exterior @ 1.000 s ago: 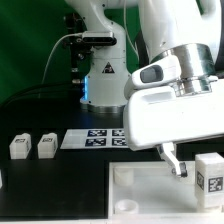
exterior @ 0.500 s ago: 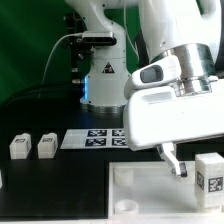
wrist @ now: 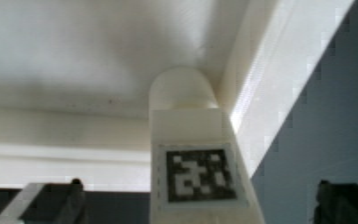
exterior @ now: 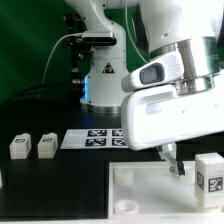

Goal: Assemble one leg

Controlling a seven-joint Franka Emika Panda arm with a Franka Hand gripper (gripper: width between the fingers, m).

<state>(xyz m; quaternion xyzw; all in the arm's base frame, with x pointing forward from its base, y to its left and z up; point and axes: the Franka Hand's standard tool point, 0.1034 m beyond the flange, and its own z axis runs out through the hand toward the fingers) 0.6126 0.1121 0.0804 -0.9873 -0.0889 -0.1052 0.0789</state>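
Note:
My gripper [exterior: 172, 160] hangs low over the large white plate [exterior: 140, 192] at the exterior view's lower right; only one dark finger [exterior: 170, 156] shows there. In the wrist view the gripper [wrist: 197, 206] is open, with its fingers [wrist: 51, 203] wide apart. A white leg [wrist: 195, 130] with a square tag stands between them, over the plate [wrist: 69, 60], with a gap on each side. This tagged leg [exterior: 210, 172] stands at the plate's right edge. Two more legs [exterior: 18, 146] [exterior: 46, 146] lie on the black table at the left.
The marker board [exterior: 92, 138] lies flat on the table behind the plate. The arm's white base [exterior: 104, 78] and cables stand at the back. The black table edge runs along the left.
The gripper has turned a little in place. The legs and the plate have not moved.

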